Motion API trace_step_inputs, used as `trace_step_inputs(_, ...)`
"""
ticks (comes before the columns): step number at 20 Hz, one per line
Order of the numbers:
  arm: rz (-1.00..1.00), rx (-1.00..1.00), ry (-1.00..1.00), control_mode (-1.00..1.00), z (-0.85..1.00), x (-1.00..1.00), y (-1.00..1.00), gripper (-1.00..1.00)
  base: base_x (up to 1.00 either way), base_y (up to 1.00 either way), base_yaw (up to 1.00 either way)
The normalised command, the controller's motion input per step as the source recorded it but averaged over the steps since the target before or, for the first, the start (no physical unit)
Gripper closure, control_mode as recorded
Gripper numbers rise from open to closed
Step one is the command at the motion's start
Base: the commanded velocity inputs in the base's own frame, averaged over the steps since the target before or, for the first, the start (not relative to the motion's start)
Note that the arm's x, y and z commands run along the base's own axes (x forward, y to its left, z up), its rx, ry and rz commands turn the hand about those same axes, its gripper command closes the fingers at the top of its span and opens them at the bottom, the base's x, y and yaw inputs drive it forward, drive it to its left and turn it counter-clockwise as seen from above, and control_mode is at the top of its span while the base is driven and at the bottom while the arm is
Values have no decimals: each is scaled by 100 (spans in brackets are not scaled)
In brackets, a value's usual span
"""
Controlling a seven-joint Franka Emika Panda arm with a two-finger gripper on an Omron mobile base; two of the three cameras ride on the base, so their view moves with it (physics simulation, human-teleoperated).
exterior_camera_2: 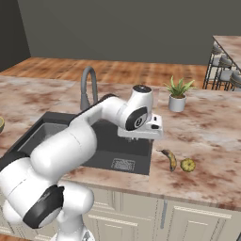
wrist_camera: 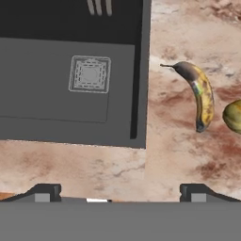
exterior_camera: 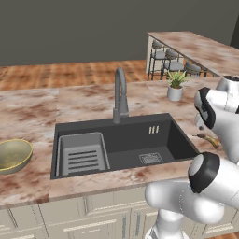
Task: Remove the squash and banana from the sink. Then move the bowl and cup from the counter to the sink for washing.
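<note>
From the left base view, the dark sink (exterior_camera: pixel 123 140) sits emptied of produce, its ribbed tray insert (exterior_camera: pixel 83 153) at the left and the gooseneck faucet (exterior_camera: pixel 120 95) behind. The olive-yellow bowl (exterior_camera: pixel 14 155) waits on the counter (exterior_camera: pixel 37 112) well to the left of the basin, while the tip of the banana (exterior_camera: pixel 208 139) peeks out on the counter to the right, beside the arm. A potted plant (exterior_camera: pixel 176 86) stands behind.

From the right base view, the gripper (exterior_camera_2: pixel 141 136) hangs over the basin's right edge, with the banana (exterior_camera_2: pixel 170 159) and the squash (exterior_camera_2: pixel 188 164) lying just beside each other on the counter to its right.

In the hand view, the fingertips (wrist_camera: pixel 47 192) stand spread wide with nothing between them, above the counter's front strip; the drain (wrist_camera: pixel 90 74) lies in the sink floor, the banana (wrist_camera: pixel 200 95) and the edge of the squash (wrist_camera: pixel 233 116) on the stone at right.

Both items appear out, so the bowl is judged the next target. Doing it well calls for a long swing left, coming down over the bowl's rim and pinching one wall rather than trying to span its breadth.

No brand, label or writing is legible anywhere.
</note>
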Motion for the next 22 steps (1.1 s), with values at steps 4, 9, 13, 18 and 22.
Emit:
trace_step_inputs(4, 0, 0, 0, -100, 7, -10, 44, -100, 0, 0, 0)
trace_step_inputs(9, 0, 0, 0, -100, 11, -10, 43, -100, 0, 0, 0)
trace_step_inputs(13, 0, -2, 0, -100, 15, -15, 39, -100, 0, 0, 0)
trace_step_inputs(18, 0, -3, 0, -100, 12, -19, 41, -100, 0, 0, 0)
trace_step_inputs(22, 0, -1, 0, -100, 6, -19, 42, -100, 0, 0, 0)
